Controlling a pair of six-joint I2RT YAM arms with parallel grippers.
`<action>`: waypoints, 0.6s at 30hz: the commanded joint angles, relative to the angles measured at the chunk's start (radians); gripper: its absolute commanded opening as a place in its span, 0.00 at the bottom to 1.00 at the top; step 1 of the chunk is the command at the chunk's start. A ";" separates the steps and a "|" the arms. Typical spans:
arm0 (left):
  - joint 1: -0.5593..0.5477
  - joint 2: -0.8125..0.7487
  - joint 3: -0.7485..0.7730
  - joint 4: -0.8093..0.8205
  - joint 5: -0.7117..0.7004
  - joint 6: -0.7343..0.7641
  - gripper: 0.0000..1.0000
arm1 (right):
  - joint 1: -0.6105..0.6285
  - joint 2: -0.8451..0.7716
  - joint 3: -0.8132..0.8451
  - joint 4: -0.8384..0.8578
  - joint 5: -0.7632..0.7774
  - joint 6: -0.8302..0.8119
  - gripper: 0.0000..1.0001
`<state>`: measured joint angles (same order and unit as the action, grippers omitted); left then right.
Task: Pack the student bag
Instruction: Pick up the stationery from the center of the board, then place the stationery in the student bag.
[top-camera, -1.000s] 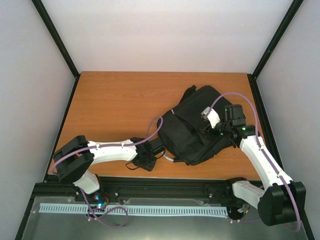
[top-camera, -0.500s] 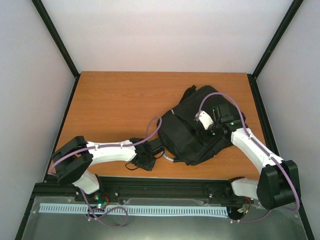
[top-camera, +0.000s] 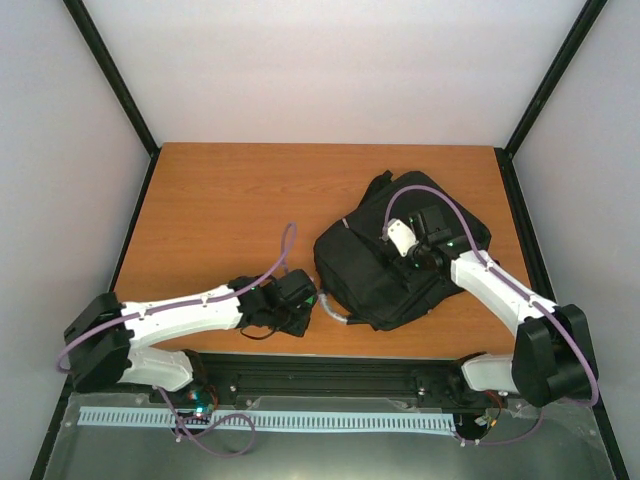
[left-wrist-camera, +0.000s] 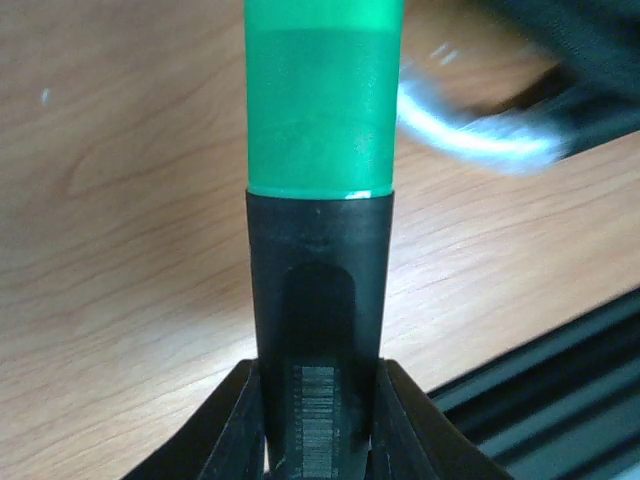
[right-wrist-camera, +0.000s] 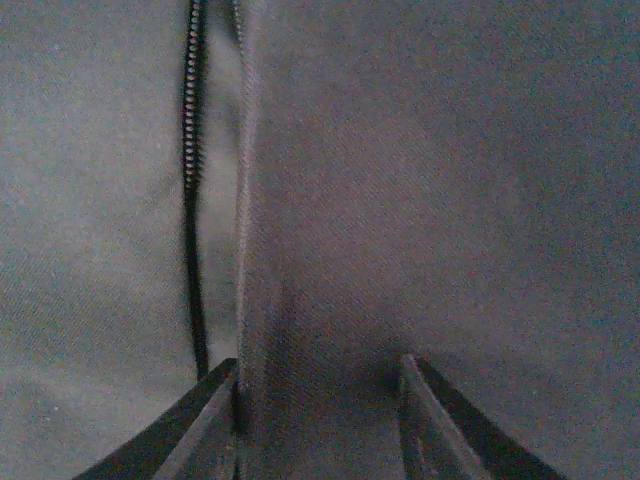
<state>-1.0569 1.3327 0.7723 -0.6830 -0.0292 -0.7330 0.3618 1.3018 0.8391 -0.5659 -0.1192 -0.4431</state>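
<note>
The bag (top-camera: 360, 270) lies on the table (top-camera: 220, 210) at about 3 o'clock from its centre, its handle end toward 8. The right gripper (right-wrist-camera: 320, 400) sits on top of the bag. Its jaws stand partly apart with dark fabric between them, and a zipper (right-wrist-camera: 192, 200) runs at 10 o'clock from them. Whether they pinch the fabric cannot be told. The left gripper (left-wrist-camera: 320, 410) is near the table's front edge, at 8 o'clock from the bag. It is clamped narrowly on the black end of a green marker (left-wrist-camera: 322, 150) that points to 12 in the wrist view.
</note>
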 joint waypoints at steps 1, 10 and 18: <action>-0.012 -0.061 0.068 0.109 0.047 0.006 0.01 | 0.008 -0.016 0.021 0.044 0.122 0.032 0.32; -0.013 0.103 0.246 0.383 0.163 0.044 0.01 | 0.006 -0.147 0.035 0.023 -0.004 0.022 0.03; -0.012 0.399 0.489 0.380 0.246 0.147 0.01 | 0.006 -0.291 -0.017 0.057 -0.142 -0.013 0.03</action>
<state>-1.0569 1.6501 1.1633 -0.3344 0.1482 -0.6502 0.3622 1.0855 0.8352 -0.5713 -0.1383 -0.4290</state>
